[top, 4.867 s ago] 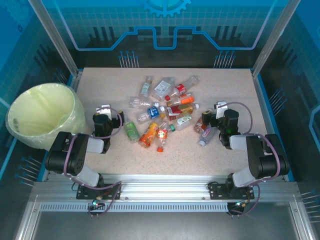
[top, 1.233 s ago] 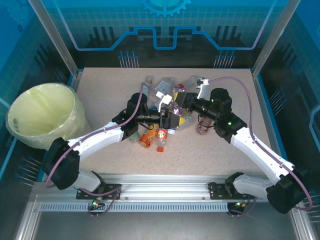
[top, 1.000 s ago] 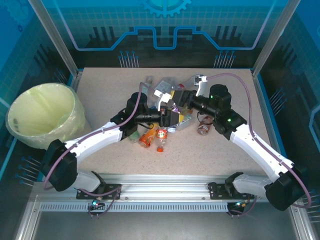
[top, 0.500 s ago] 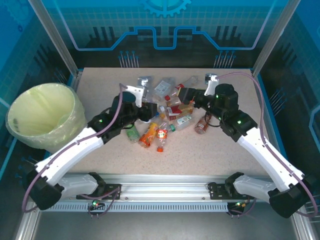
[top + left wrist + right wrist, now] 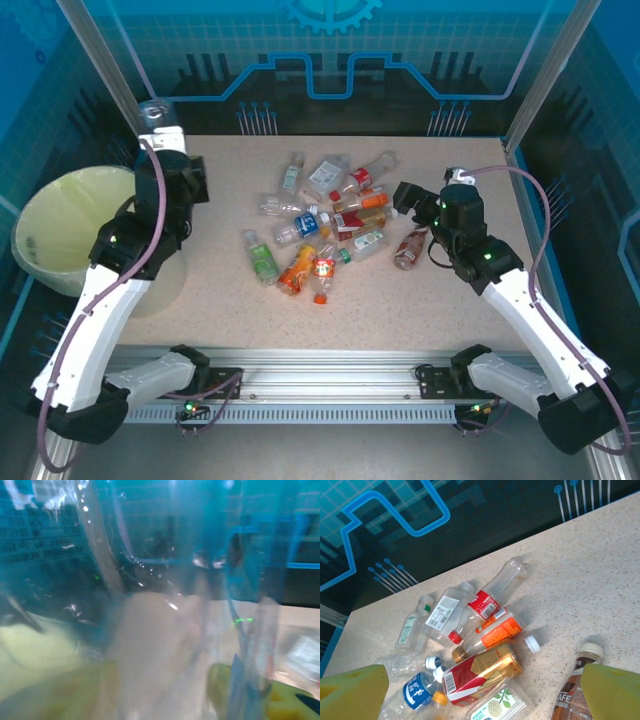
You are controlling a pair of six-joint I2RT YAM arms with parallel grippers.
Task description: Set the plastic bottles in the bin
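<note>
Currently, the left gripper is clamped on a clear plastic bottle, held high beyond the far right rim of the bin. In the left wrist view the held bottle appears as a blurred transparent body across the frame, and its label cannot be read. The bin is pale yellow-green, lined with a translucent bag, and stands at the left edge of the surface. The left arm crosses over the bin's right side.

The right gripper has its jaws wide apart and holds nothing. It hovers at the side of the bottle pile away from the bin. In the right wrist view its yellow fingers frame the pile from above.

The other plastic bottles lie loose in a pile on the surface, well apart from the bin.
- Nearest the bin: a green-labelled bottle, with an orange bottle just beside it.
- Farthest from the bin: a brown coffee bottle with a pale cap, near the right gripper.
- Within the pile: a red-labelled clear bottle, a red-and-gold bottle and a blue-labelled bottle.
</note>
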